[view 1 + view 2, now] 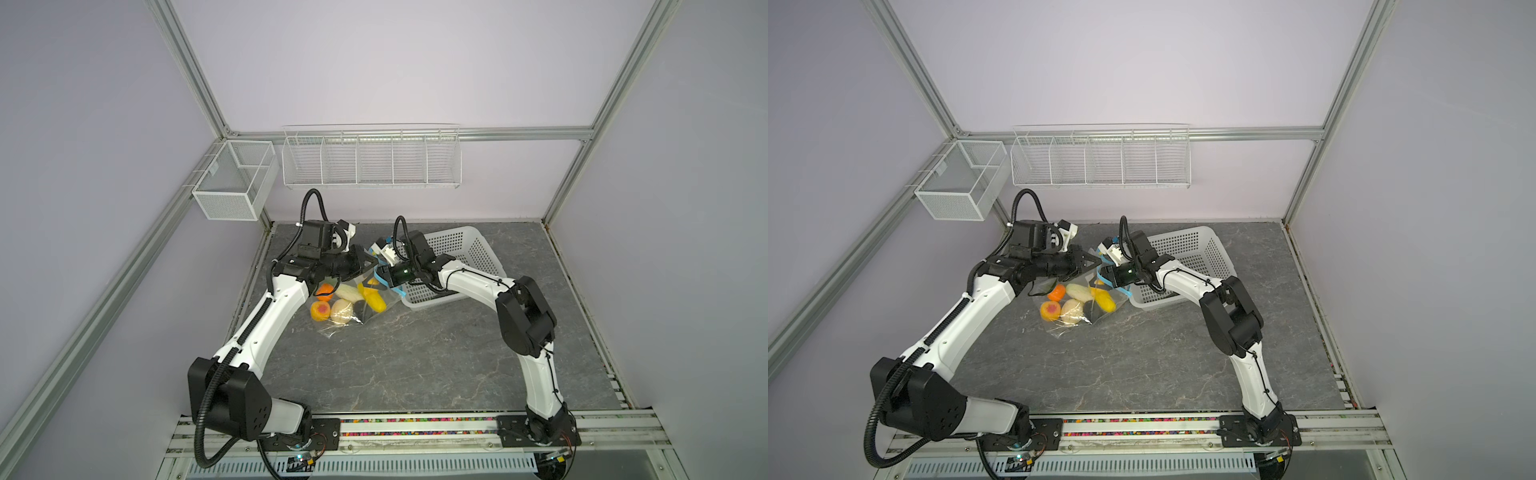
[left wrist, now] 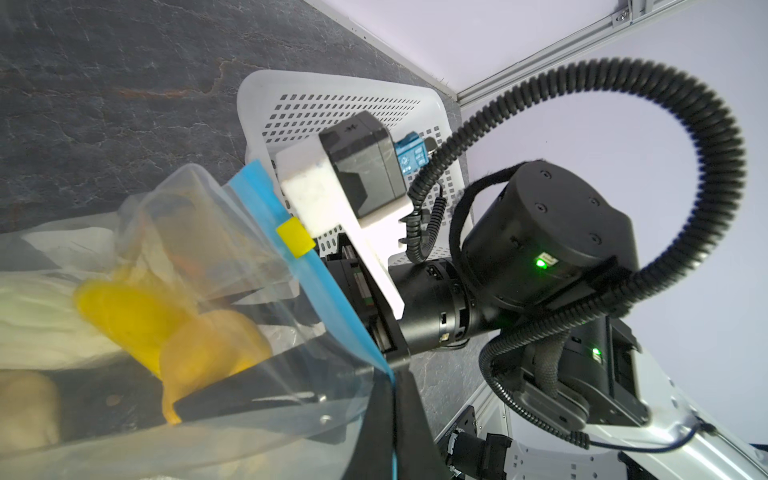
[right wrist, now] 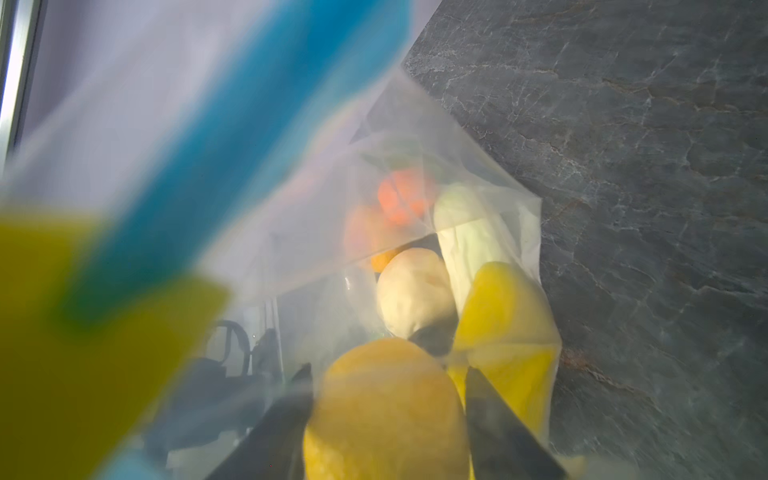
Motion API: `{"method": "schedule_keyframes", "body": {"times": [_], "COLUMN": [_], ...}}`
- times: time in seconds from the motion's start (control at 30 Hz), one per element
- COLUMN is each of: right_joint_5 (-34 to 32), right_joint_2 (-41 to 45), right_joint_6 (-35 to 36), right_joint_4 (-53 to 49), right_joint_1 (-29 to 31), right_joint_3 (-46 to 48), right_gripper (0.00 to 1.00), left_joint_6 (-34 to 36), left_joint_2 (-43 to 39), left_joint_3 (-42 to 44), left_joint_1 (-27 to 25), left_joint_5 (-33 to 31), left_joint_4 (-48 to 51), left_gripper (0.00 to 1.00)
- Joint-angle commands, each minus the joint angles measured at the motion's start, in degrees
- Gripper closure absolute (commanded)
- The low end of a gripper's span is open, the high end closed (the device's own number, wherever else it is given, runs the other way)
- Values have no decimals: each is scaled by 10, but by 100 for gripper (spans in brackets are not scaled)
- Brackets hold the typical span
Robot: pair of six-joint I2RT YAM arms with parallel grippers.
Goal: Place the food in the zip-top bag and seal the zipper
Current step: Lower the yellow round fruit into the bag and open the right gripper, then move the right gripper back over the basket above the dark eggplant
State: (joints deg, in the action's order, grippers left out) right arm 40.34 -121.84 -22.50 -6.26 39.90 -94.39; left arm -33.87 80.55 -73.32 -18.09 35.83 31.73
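I'm bagging food [image 1: 347, 293]: left tool [image 1: 372, 263] is clamping the zipper [image 2: 266, 199] end of the zip-top bag [image 1: 332, 328] on the counter [image 1: 415, 365]. The right tool [image 3: 388, 374] is inside, straddling a yellow piece [image 3: 386, 415], and I cannot tell its grip. Next calls for withdrawing cleanly.

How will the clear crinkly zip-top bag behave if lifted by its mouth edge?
Likely floppy: the clear crinkly zip-top bag sags and creases below the left gripper pinching its light-blue zipper strip. Probably bottom-heavy, since the toy fruits pile low; the round ones may roll and shift.
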Motion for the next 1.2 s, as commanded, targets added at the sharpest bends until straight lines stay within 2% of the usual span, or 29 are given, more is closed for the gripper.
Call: {"method": "schedule_keyframes", "body": {"times": [0.0,0.17,0.4,0.57,0.7,0.9,1.17], "right_joint_5": [-2,-5,-5,-39,-117,-303,-405], "right_joint_2": [10,9,31,84,124,167,159], "right_joint_6": [-9,-10,-8,19,41,47,24], "right_joint_4": [7,0,-16,-90,-211,-347,-368], "right_joint_1": [0,1,-4,-13,-21,-45,-110], "right_joint_3": [10,3,2,1,-19,-13,9], "right_gripper": [37,34,38,39,40,39,38], "left_joint_6": [-1,2,5,7,13,16,10], "left_joint_2": [-19,-21,-23,-27,-31,-27,-29], "left_joint_3": [6,5,5,2,0,0,4], "left_joint_1": [-3,-3,-3,-2,-2,-2,-2], "left_joint_5": [-1,-2,-4,-6,-8,-12,-13], "left_joint_4": [-14,-9,-6,0,7,18,9], "left_gripper": [100,100,100,100,100,100,100]}}
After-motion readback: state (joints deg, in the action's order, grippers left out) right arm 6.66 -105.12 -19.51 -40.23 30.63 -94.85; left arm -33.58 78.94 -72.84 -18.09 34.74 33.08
